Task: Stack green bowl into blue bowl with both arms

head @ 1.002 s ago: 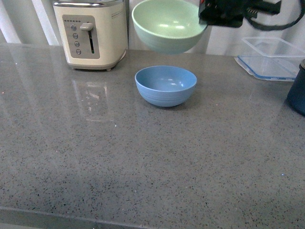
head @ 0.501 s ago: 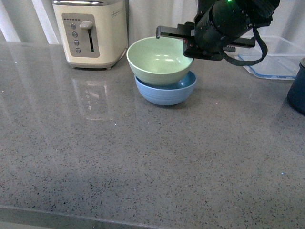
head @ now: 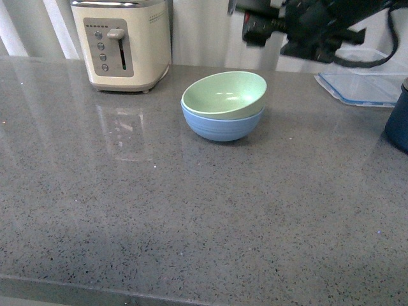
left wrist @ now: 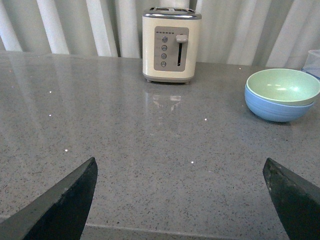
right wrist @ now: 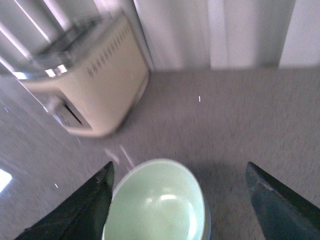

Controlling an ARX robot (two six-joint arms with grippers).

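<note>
The green bowl (head: 224, 94) sits nested inside the blue bowl (head: 220, 126) on the grey counter, tilted a little. Both also show in the left wrist view, green bowl (left wrist: 283, 86) in blue bowl (left wrist: 277, 109), and in the right wrist view, where the green bowl (right wrist: 157, 205) lies below the open jaws and only a thin blue bowl rim (right wrist: 207, 227) shows. My right gripper (head: 245, 19) is open and empty, raised above and behind the bowls. My left gripper (left wrist: 180, 202) is open and empty, low over the counter's near edge, far from the bowls.
A cream toaster (head: 121, 44) stands at the back left. A clear plastic container (head: 363, 80) lies at the back right. A dark navy pot (head: 398, 121) stands at the right edge. Grey counter (head: 191, 210) stretches in front.
My right gripper carried the green bowl down into the blue bowl, let it go, and has risen up and away. The green bowl now rests in the blue bowl.
</note>
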